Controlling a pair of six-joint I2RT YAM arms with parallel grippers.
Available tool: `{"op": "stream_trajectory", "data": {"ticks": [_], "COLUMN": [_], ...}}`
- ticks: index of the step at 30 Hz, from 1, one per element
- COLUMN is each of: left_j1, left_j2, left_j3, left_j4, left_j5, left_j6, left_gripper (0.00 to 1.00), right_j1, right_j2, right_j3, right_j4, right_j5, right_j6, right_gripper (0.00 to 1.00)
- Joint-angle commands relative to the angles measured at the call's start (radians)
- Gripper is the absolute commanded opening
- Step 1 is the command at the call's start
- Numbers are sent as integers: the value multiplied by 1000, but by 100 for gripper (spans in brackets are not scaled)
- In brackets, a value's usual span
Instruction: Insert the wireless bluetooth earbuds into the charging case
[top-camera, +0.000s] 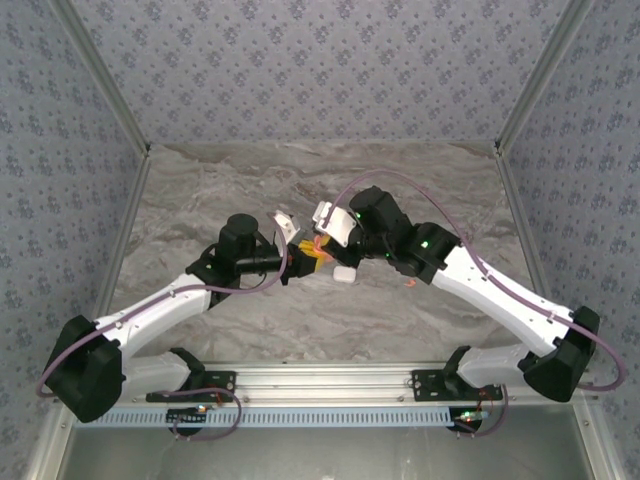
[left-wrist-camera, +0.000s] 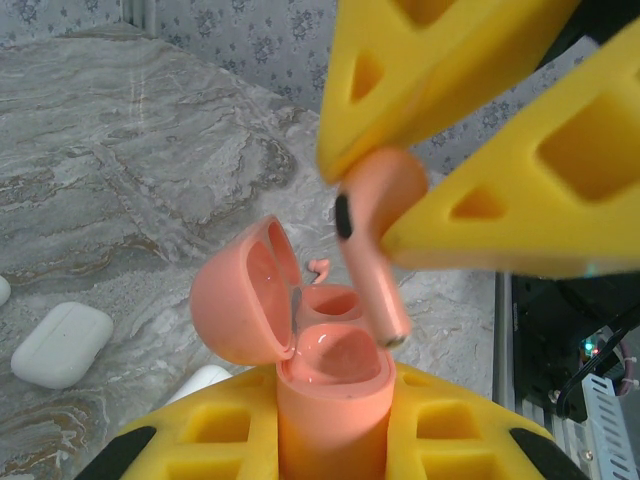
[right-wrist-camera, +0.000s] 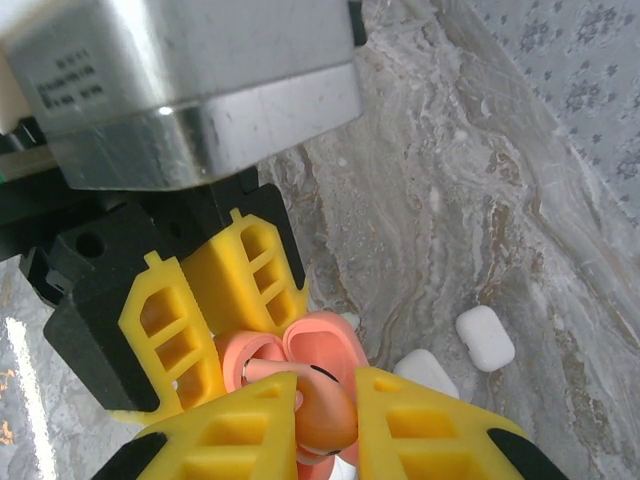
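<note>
The left hand (left-wrist-camera: 335, 440) is closed around the open orange case (left-wrist-camera: 330, 370), above the bench (left-wrist-camera: 120, 150). The right hand (left-wrist-camera: 400, 190) pinches an orange earbud (left-wrist-camera: 375, 240), its stem tip just over the case's opening.

Grey marbled table (right-wrist-camera: 480, 200), a closed white case (right-wrist-camera: 485, 338) near a second white case (right-wrist-camera: 425, 370).

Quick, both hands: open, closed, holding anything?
Left hand: closed on the orange charging case, whose lid is open.
Right hand: closed on an orange earbud.
</note>
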Motion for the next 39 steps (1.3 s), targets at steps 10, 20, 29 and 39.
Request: {"op": "stream_trajectory", "data": {"ticks": [10, 20, 29, 39], "left_j1": [-5, -5, -5, -5], "left_j2": [-9, -16, -28, -27], "left_j3": [44, 45, 32, 17], "left_j4": [23, 28, 62, 112], "left_j5": [20, 19, 17, 7], "left_j6": [17, 13, -3, -22], "left_gripper": [1, 1, 1, 0], "right_j1": [10, 22, -41, -232], "right_j2": [26, 48, 55, -102], "right_j3": [-12, 3, 65, 27], "right_j4": [-31, -57, -105, 16], "right_j5": [30, -24, -243, -403], "right_j6": [-21, -14, 40, 250], "right_gripper": [20, 20, 31, 64]}}
